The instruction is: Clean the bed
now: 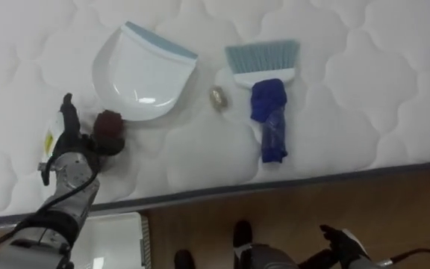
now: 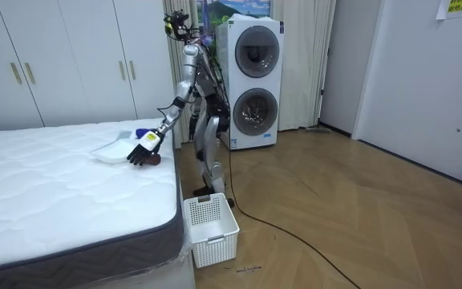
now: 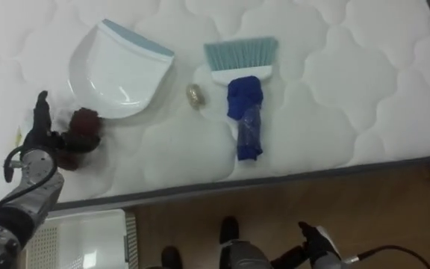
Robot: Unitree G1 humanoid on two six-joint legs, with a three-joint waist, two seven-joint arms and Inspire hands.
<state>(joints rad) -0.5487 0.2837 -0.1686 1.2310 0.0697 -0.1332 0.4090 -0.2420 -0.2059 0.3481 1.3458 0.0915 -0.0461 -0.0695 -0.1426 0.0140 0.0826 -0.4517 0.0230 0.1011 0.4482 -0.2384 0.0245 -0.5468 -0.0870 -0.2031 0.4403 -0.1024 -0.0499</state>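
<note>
Bed (image 1: 349, 90): a white quilted mattress with no sheet; it carries the cleaning tools and the litter.
Robot: stands at the long side of the bed in the room view, leaning slightly with its left arm stretched out over the mattress.
Washers (image 2: 251, 80): two stacked front-loaders behind the robot, against the far wall.
Floor (image 2: 359, 217): wood planks, running along the bed's edge.
Basket (image 2: 211, 229): white and slatted, on the floor just beside the bed's corner.
Dustpan (image 1: 144, 71): white with a blue lip, lying flat on the mattress, left of the brush.
Brush (image 1: 263, 63): pale blue bristles pointing away from the robot, its handle wrapped in a blue cloth (image 1: 269, 112).
Left hand (image 1: 72, 146): on the mattress near the bed's edge, just below the dustpan; fingers apart, thumb raised, touching the lump without clamping it.
Right hand (image 1: 343, 240): low beside the robot, over the floor; fingers apart.
Lump (image 1: 110, 123): dark red, resting on the mattress against the left hand; it is the dustpan's wrapped handle.
Ball (image 1: 218, 96): a small crumpled, yellowish scrap on the mattress between dustpan and brush.
</note>
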